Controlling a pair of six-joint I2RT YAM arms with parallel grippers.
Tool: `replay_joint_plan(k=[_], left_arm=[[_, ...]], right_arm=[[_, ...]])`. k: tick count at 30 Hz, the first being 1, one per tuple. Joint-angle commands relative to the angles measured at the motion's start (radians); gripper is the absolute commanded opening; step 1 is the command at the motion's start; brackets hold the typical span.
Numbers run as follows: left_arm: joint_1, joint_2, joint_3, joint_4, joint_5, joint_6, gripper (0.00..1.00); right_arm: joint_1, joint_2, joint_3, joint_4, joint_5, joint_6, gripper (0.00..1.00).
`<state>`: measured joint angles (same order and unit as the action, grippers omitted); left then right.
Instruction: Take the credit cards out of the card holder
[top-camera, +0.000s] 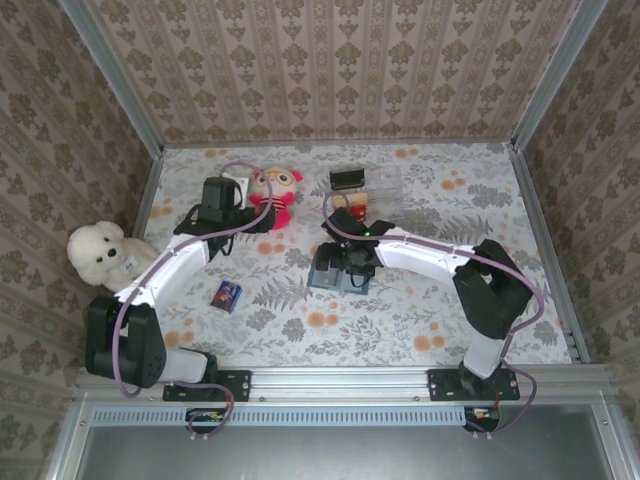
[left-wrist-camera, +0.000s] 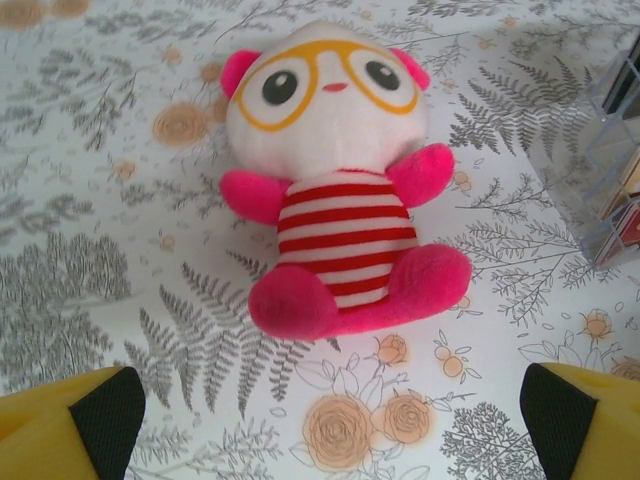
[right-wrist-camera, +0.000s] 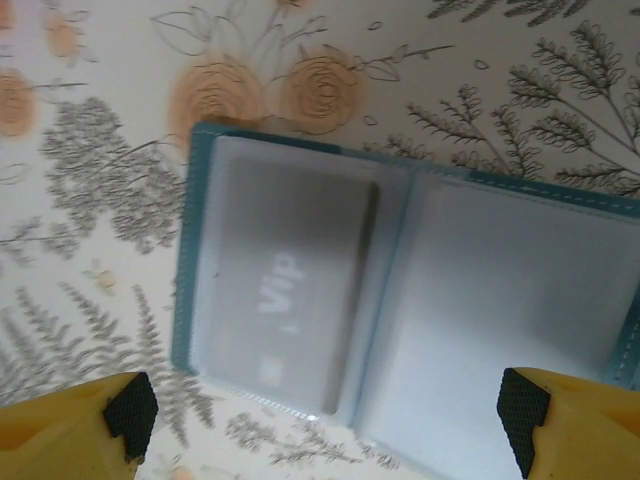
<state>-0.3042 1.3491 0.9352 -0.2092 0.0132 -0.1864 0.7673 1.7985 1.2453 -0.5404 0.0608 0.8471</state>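
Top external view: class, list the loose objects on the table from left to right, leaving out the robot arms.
White fluffy plush dog → small blue rectangular item → pink-and-white striped plush doll with glasses → teal-blue flat card holder.

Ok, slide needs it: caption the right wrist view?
Open right gripper over the open card holder, a Vip card tucked inside.

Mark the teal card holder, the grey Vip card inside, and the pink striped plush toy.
teal card holder (right-wrist-camera: 450, 300): right wrist view, right clear sleeve.
grey Vip card (right-wrist-camera: 285, 290): right wrist view, printed face.
pink striped plush toy (left-wrist-camera: 345, 235): left wrist view, striped belly.
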Motion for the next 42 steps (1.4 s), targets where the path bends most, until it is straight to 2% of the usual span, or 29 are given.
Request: replay_joint_plan(k=[1,6,14,20,28,33,35,39,42], left_arm=[[0.010,-0.038,-0.005,-0.023,-0.005,-0.141,1.00],[0.010,-0.051,0.017,-0.081,0.027,-0.169,1.00],[0.009,-0.049,-0.031,0.023,0.144,-0.189,1.00],[0.009,-0.021,-0.012,-0.019,0.193,-0.229,1.00],[0.008,0.032,-0.016,-0.033,0.306,-0.283,0.96],[0.008,0.098,-0.027,0.037,0.512,-0.320,0.95],[0.004,0.131,-0.022,0.055,0.572,-0.335,0.93],[-0.036,0.187,0.013,0.027,0.611,-0.328,0.88],[-0.072,0.220,0.035,0.013,0.656,-0.327,0.83]], right_arm=[[0.027,0.061,0.074,-0.136,0.094,-0.014,0.93],[0.039,0.144,0.133,-0.189,0.113,-0.020,0.97],[0.039,0.199,0.141,-0.253,0.175,-0.019,0.94],[0.035,0.246,0.141,-0.289,0.207,-0.026,0.94],[0.010,0.193,0.044,-0.162,0.122,-0.031,0.80],[-0.016,0.150,-0.023,-0.088,0.064,-0.032,0.76],[-0.026,0.148,-0.033,-0.081,0.054,-0.034,0.71],[-0.034,0.148,-0.049,-0.058,0.034,-0.033,0.63],[-0.042,0.139,-0.068,-0.036,0.020,-0.029,0.61]])
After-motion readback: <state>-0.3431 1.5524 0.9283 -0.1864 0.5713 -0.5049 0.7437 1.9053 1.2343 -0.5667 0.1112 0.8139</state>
